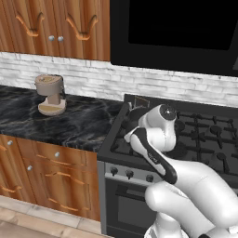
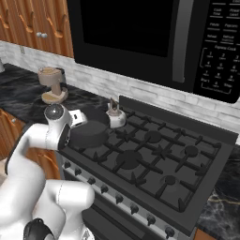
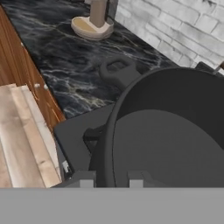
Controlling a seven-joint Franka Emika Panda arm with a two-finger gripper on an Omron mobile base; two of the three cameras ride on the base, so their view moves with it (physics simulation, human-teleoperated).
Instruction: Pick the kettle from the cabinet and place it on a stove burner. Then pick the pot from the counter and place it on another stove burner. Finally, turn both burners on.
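Pot [image 2: 89, 133] sits over the front-left burner of the stove [image 2: 154, 159], its wall between the fingers of the gripper [image 3: 111, 177], which is pinched on the rim. Looks rigid, matte, moderately heavy; a thin-wall rim grip may let it tilt. Kettle [image 2: 114, 115] rests on the rear-left burner behind it. Counter [image 1: 56, 121] to the left holds a coffee machine [image 1: 50, 94].

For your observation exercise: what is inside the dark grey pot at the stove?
The pot looks empty: bare dark floor and wall show in the hand view. The gripper pinches its near rim; the floor just below that rim is hidden.
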